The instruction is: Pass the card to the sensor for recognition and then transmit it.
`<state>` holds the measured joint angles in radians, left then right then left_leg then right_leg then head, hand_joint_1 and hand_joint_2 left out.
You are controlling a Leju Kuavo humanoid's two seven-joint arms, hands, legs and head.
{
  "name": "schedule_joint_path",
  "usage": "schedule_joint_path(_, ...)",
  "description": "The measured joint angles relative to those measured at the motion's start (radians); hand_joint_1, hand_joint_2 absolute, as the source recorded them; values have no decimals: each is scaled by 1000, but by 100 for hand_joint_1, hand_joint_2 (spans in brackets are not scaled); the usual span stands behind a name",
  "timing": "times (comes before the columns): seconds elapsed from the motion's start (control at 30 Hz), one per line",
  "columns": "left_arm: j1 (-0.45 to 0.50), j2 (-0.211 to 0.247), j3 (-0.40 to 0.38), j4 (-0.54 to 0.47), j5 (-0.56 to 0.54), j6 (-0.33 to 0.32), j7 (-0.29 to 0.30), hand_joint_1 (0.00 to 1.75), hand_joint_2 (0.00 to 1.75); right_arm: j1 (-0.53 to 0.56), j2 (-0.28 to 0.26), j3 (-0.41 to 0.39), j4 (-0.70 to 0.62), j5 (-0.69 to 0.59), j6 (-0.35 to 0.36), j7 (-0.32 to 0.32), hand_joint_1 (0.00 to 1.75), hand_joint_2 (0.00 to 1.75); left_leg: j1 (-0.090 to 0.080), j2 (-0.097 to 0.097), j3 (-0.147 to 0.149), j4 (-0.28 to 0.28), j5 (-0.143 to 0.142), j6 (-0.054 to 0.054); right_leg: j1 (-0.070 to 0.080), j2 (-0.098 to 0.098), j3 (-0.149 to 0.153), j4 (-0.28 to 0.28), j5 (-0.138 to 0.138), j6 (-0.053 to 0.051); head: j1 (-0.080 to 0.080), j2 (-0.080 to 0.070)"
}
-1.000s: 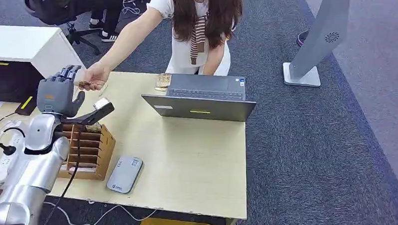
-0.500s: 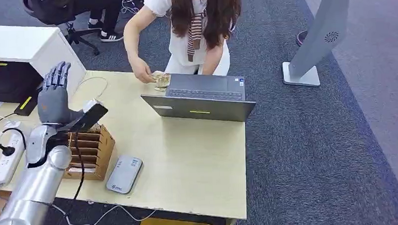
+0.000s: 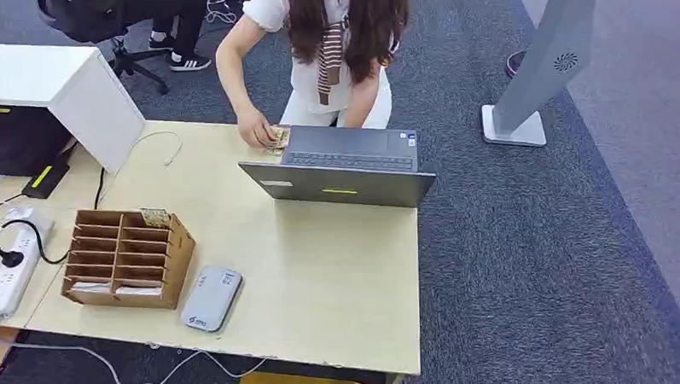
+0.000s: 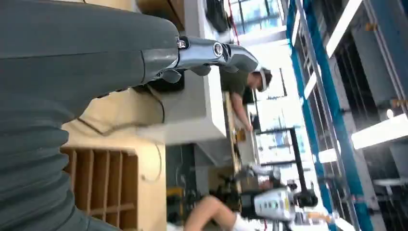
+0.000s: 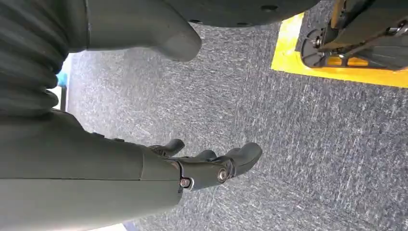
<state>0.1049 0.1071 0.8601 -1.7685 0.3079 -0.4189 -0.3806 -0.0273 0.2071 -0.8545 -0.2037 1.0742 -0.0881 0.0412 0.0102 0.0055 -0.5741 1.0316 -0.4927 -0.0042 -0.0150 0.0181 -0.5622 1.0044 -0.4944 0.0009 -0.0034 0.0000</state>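
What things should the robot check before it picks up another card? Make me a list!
1. Left hand empty: ok, nothing in it.
2. Right hand empty: ok, hanging over the carpet.
3. Card waiting in the wooden card holder: ok, one sticks up at a back slot.
4. Grey sensor uncovered: ok.
5. Person's hand away from the holder: ok, it is by the laptop.

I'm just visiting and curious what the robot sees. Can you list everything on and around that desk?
Desk: one, pale wood, centre.
Laptop: one, grey, open, far side.
Cards: small stack, beside laptop, under a person's hand.
Sorting box: one, brown, near left.
Sensor: one, grey, beside box.
Power strip: one, white, far left.
Cabinet: one, white, left.
Stand: one, grey, on carpet.
Left hand: grey, holds nothing.
Right hand: grey, holds nothing, above carpet.
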Motion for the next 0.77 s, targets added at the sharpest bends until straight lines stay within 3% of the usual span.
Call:
schedule_joint_path(0.07, -16, -45, 115, 8, 80, -2, 93, 0, 175, -2, 0, -6, 0, 0, -3, -3, 0, 175, 0, -3, -1, 0, 0, 0, 0, -3, 2, 0, 0, 0, 0, 0)
schedule_joint_path(0.13, -47, -89, 251, 80, 177, 15, 176, 0, 175, -2, 0, -12, 0, 2, -9, -4, 0, 175, -1, -3, 1, 0, 0, 0, 0, -3, 3, 0, 0, 0, 0, 0)
schedule_joint_path(0.2, -74, -114, 360, 197, 245, 45, 207, 0, 175, -1, 0, -15, 0, 6, -12, -4, 0, 175, -1, -2, 2, 0, 0, 0, -1, -3, 4, 0, 0, 0, 0, 0)
schedule_joint_path(0.3, -85, -145, 483, 400, 277, 46, 176, 0, 175, -1, 0, -21, 0, 15, -18, -6, 0, 175, 0, -4, 2, 0, 0, 0, -1, -4, 4, 0, 0, 0, 0, 0)
schedule_joint_path(0.37, -102, -159, 533, 500, 273, 123, 179, 0, 175, -1, 0, -22, 0, 15, -21, -6, 0, 175, -2, -6, 2, 0, 0, 1, -1, -7, 5, -1, -1, 0, -1, 0)
schedule_joint_path(0.43, -113, -173, 579, 641, 243, 214, 137, 0, 175, -2, 0, -25, 0, 19, -22, -2, 0, 175, -3, -6, 3, 0, 0, 1, -2, -7, 5, -1, -1, 1, -1, 0)
schedule_joint_path(0.53, -119, -193, 603, 884, 197, 289, 36, 0, 175, 1, 0, -29, 0, 34, -21, -2, 0, 175, -5, -6, 2, 0, 0, 2, -3, -8, 5, -1, 0, 1, 0, 0)
schedule_joint_path(0.6, -123, -205, 608, 1017, 185, 314, 8, 0, 175, 0, 0, -30, 0, 36, -21, -3, 0, 175, -4, -7, 2, 0, 0, 3, -3, -8, 5, -1, 0, 1, 0, 0)
schedule_joint_path(0.63, -127, -208, 608, 1062, 173, 338, 6, 0, 0, 0, 0, -30, 0, 39, -21, -3, 0, 175, -5, -7, 2, 0, 0, 3, -4, -8, 5, -1, 0, 1, 0, 0)
schedule_joint_path(0.67, -132, -212, 608, 1115, 157, 376, 6, 0, 0, 0, 0, -30, 0, 47, -21, -4, 0, 0, -6, -7, 3, 0, -1, 3, -4, -8, 5, -1, 0, 2, 0, 0)
schedule_joint_path(0.7, -138, -219, 608, 1160, 143, 415, 14, 0, 0, 0, 0, -30, 0, 53, -21, -7, 0, 0, -7, -7, 3, 0, -1, 3, -5, -9, 5, -1, 0, 2, -1, 0)
schedule_joint_path(0.73, -144, -227, 608, 1210, 124, 464, 34, 0, 175, 0, 0, -30, 0, 60, -20, -11, 0, 0, -7, -7, 3, 0, -1, 3, -6, -9, 5, -1, 0, 2, -1, 0)
schedule_joint_path(0.77, -147, -234, 607, 1258, 103, 509, 58, 0, 175, 0, 0, -29, 1, 70, -20, -14, 0, 175, -7, -6, 3, 0, 0, 4, -6, -8, 5, -1, 0, 2, -1, 0)
